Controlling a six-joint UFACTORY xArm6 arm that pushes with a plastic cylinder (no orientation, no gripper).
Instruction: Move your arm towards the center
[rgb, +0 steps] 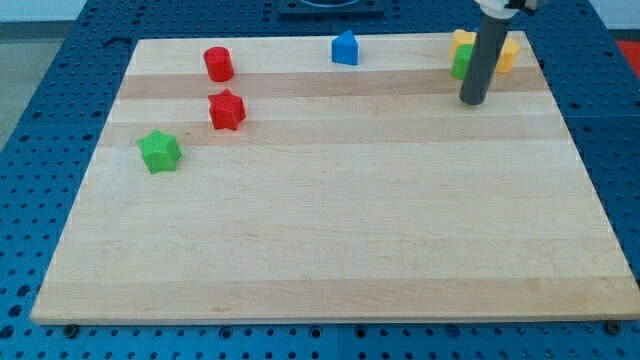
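Currently my tip (474, 101) sits at the far right of the board (330, 250), just near-side of a cluster: a green block (461, 64) and yellow blocks (506, 52) partly hidden behind the rod (484, 55). Shapes there can't be made out. Whether the rod touches the green one, can't tell.

No fingers on this rig, just a bare rod, so nothing to open or clamp.

Target is the board centre: bare wood, left of and nearer than the tip, well apart from it. Nothing lies between.

Other blocks, all left of the tip and off the likely path:
- red cylinder (218, 64), far edge
- red star (227, 109), just nearer than the cylinder
- green star (159, 151), closest to the left edge
- blue block (345, 48), far edge, mid-width; looks house-shaped

Risks, as I judge them:
- Drifting farther before turning would shove the green/yellow cluster toward the far edge.
- If the rod is in contact with green, sideways start could drag or spin it.
- Overshooting left past centre heads toward the red star and green star.
- Straight diagonal, near-left, looks clean.
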